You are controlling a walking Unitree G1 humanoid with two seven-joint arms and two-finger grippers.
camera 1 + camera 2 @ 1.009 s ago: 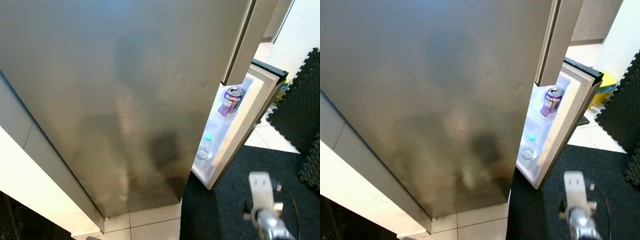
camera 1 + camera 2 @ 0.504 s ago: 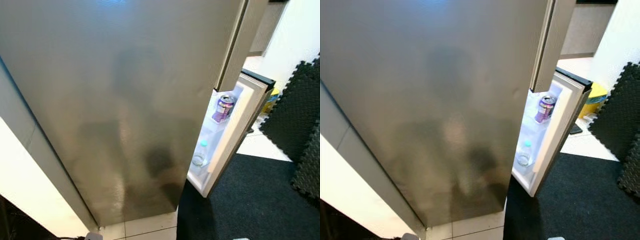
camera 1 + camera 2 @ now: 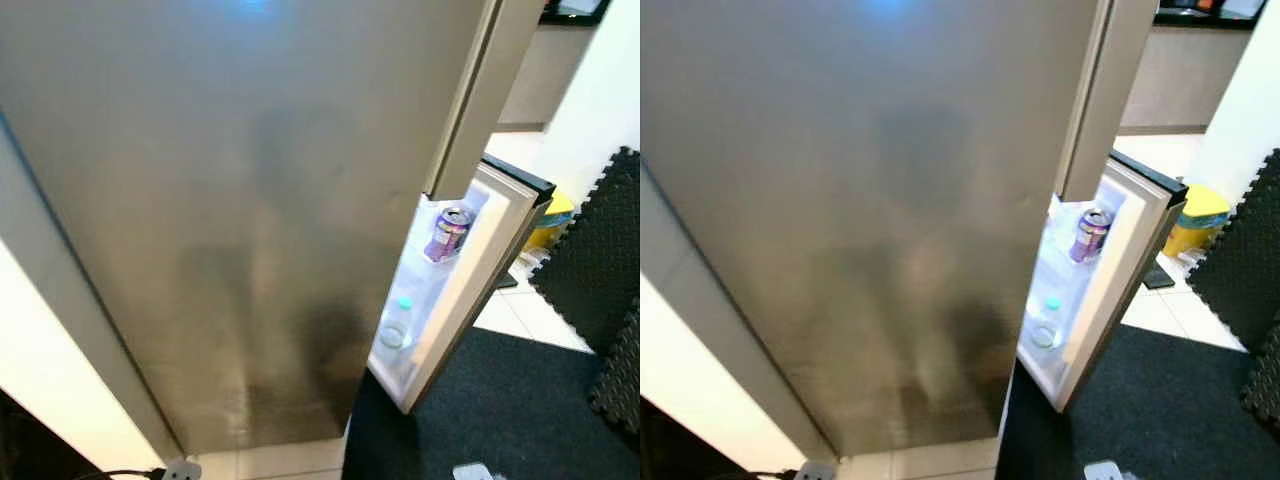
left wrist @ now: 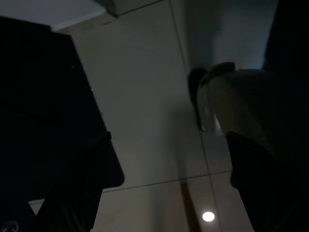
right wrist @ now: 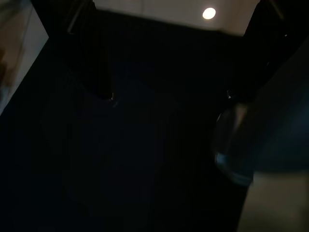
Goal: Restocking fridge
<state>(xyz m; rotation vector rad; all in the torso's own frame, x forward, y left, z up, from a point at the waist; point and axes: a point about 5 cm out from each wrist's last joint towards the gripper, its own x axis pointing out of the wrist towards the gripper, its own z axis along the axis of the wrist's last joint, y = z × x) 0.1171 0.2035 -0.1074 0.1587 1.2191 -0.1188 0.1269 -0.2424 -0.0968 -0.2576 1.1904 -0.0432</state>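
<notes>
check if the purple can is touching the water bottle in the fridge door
Apart. The left eye view shows the purple can on the upper door shelf, the water bottle on the shelf below.

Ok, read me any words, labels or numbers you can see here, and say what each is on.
No text can be read.
Purple drink can in the open fridge door's upper shelf: its print is too blurred to read.
Clear plastic bottle with pale green cap on the shelf below: no legible label.
Brushed steel fridge front: no lettering visible.
</notes>
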